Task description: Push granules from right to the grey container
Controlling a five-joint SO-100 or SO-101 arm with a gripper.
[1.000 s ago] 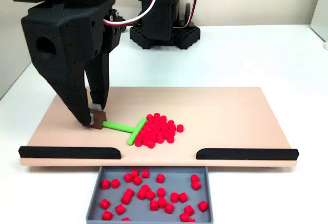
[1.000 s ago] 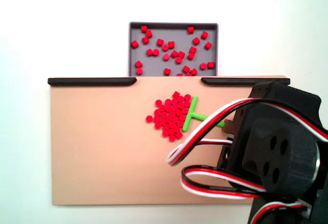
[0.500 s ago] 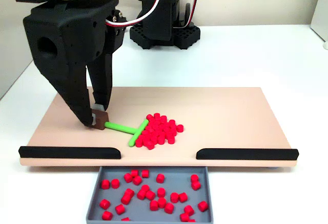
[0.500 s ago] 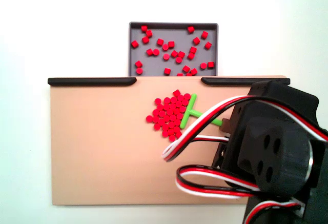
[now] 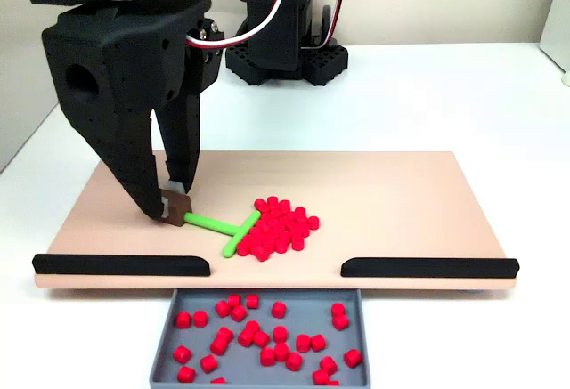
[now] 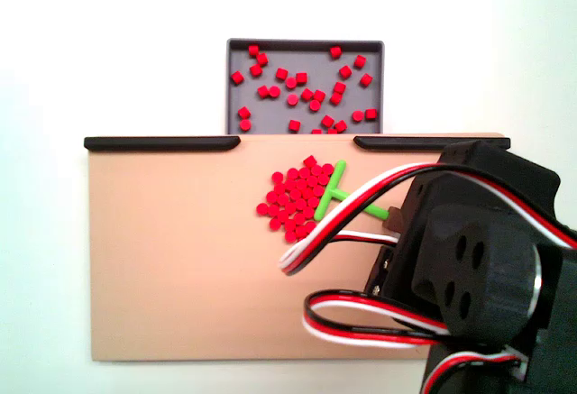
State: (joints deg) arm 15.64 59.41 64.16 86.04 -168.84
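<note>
1. The granules (image 5: 278,228) lie packed in a heap on the tan board (image 5: 401,193), to the right of my gripper (image 5: 169,206) in the front fixed view and a little toward the camera side; a looser scatter already sits in the grey container (image 5: 165,340), which butts the board's near edge below the gap between the two black edge strips (image 5: 120,264).
2. The green T-shaped tool (image 5: 221,225) is what joins hand to heap; its stem runs from the gripper rightward and its crossbar rests against the heap's left flank, touching the nearest pellets.
3. The relation that counts: the heap is beyond the crossbar, away from the hand, while the container lies forward of the heap – so I judge the next push needs the bar swung behind the pile, driving it toward the gap, not further along the board.
4. The gripper is clamped on a small brown block at the stem's end; both fingers press it from either side.
5. In the top fixed view the arm's body and its wires (image 6: 343,232) cover the gripper and a little of the stem – I see the crossbar (image 6: 330,191) and the heap (image 6: 296,200) there; the container's near edge is cut off in the front view.
</note>
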